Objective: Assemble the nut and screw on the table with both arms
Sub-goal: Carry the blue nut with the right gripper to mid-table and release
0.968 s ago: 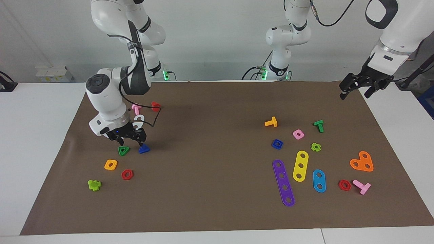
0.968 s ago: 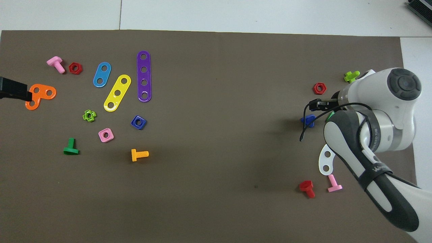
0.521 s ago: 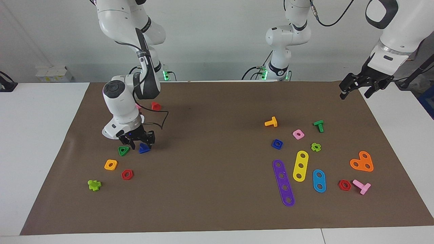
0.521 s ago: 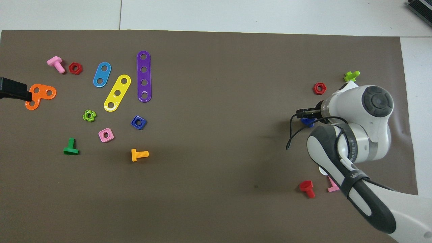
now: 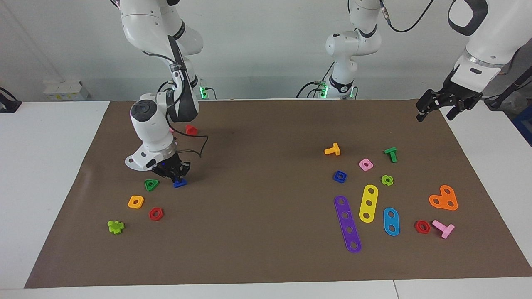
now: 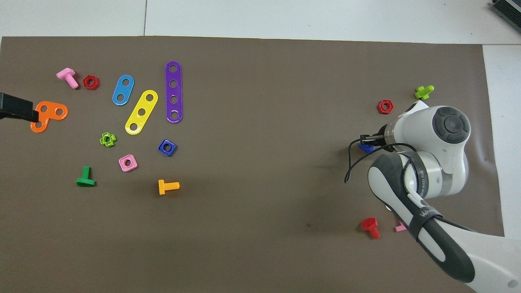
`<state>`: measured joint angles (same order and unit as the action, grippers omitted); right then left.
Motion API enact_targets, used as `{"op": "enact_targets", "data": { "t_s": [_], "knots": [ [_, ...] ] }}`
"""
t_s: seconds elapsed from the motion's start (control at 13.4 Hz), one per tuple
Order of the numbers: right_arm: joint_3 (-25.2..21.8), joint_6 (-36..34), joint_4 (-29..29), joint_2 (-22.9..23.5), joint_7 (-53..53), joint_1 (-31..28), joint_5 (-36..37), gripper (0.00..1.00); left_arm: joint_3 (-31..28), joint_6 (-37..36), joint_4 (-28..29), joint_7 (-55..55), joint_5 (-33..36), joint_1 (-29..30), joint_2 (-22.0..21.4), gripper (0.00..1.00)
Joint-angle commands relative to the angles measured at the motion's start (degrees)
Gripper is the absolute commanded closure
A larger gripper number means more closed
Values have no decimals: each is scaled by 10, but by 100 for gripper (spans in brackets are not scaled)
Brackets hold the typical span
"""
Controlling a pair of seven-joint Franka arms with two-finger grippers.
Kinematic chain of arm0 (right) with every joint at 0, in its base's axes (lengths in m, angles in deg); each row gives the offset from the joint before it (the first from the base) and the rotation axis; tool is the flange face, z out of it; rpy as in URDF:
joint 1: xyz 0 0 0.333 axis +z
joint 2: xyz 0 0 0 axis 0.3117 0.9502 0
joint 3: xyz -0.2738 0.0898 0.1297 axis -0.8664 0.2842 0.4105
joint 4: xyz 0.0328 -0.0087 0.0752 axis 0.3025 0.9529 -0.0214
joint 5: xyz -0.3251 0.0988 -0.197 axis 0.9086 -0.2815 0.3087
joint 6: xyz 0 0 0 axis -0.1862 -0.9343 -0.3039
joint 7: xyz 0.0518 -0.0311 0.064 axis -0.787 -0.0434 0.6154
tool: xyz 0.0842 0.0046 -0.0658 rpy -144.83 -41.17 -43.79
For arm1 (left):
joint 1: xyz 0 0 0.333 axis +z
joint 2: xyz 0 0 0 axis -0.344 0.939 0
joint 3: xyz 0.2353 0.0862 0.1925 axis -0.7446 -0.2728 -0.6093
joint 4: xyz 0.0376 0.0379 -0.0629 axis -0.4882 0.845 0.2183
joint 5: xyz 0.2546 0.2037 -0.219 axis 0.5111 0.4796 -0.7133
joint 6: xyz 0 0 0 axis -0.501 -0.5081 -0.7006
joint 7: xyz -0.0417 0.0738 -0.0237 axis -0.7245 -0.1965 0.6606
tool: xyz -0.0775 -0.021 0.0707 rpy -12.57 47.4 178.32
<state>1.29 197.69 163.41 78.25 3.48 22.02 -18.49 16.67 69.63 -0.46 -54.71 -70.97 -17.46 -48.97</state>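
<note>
Illumination is even, diffuse and bright in both views. Shadows are soft: a faint dark patch lies on the brown sheet [image 5: 266, 232] just beside the right gripper [image 5: 175, 177], toward the left arm's end of the table [image 5: 50, 174]. No glare shows on the sheet. Focus is acceptable throughout; small parts remain legible. Edge distortion is negligible.

The right gripper [image 5: 176, 177] is pinching the screw [image 5: 180, 183] on the table [image 5: 266, 257] beside a green triangular nut [image 5: 151, 184], while the left gripper [image 5: 439, 109] is hanging open.
</note>
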Motion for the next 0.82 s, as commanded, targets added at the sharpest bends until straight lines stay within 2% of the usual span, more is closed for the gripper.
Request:
{"op": "enact_targets", "data": {
  "t_s": [0.0,0.15,0.37,0.6,0.74],
  "knots": [
    [1,8,-6,-8,-83,42,-5,100,1,8,21,-2,11,1,-17,0],
    [1,15,-27,-3,-187,91,-5,100,1,8,21,-2,11,1,-17,0],
    [1,11,-89,36,-314,161,3,100,1,8,21,-2,11,1,-17,0],
    [-4,-1,-168,110,-428,242,23,100,1,8,21,-2,11,1,-17,0],
    [0,-53,-226,146,-487,262,79,100,1,8,21,-2,11,1,-17,0]
  ]
}}
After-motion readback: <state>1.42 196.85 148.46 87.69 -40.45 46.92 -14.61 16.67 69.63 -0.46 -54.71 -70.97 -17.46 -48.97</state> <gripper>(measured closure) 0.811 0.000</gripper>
